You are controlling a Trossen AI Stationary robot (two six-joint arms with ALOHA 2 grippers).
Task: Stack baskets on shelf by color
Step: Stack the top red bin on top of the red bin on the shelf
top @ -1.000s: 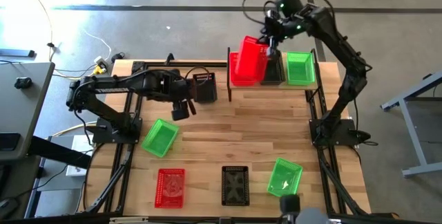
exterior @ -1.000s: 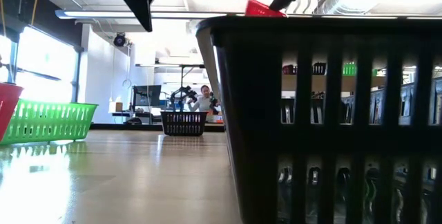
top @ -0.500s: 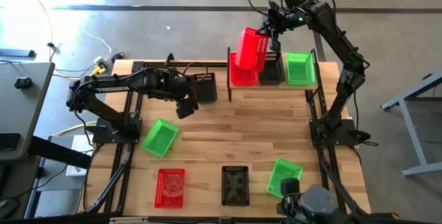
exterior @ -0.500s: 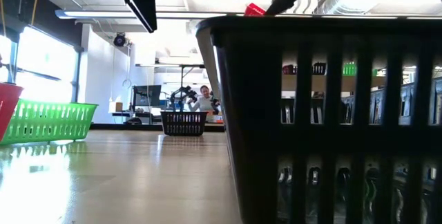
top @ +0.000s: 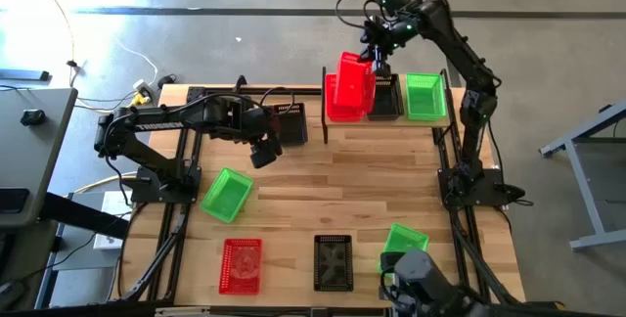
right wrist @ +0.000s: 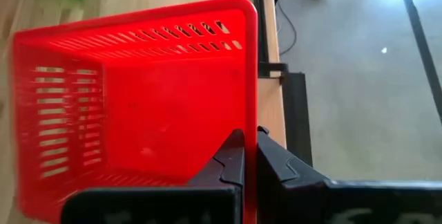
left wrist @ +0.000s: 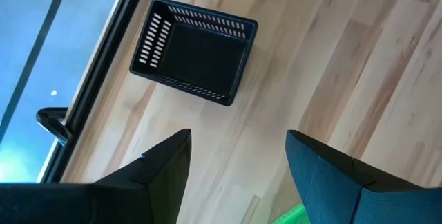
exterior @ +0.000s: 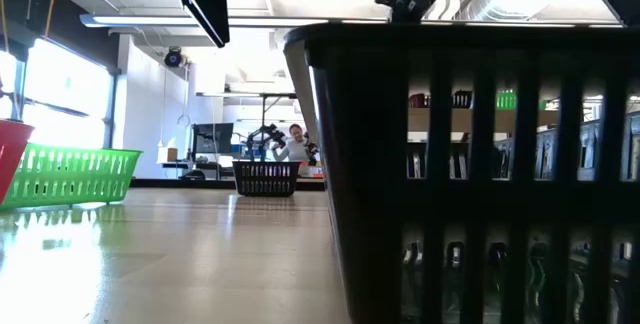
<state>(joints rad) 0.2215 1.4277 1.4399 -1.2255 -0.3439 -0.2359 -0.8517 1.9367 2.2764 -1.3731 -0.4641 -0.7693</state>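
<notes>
right tool (right wrist: 249, 156) pinches red basket (right wrist: 138, 99) rim over shelf (top: 386, 118).

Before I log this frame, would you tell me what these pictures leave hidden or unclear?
- High view: the red slotted plastic basket held by the right gripper covers the red one beneath, so whether they touch is unclear.
- Low view: a near black slotted basket blocks the light-wood shelf.
- High view: a moving dark arm-like device hides part of the front green basket.
- Left gripper: open, holding nothing.
</notes>
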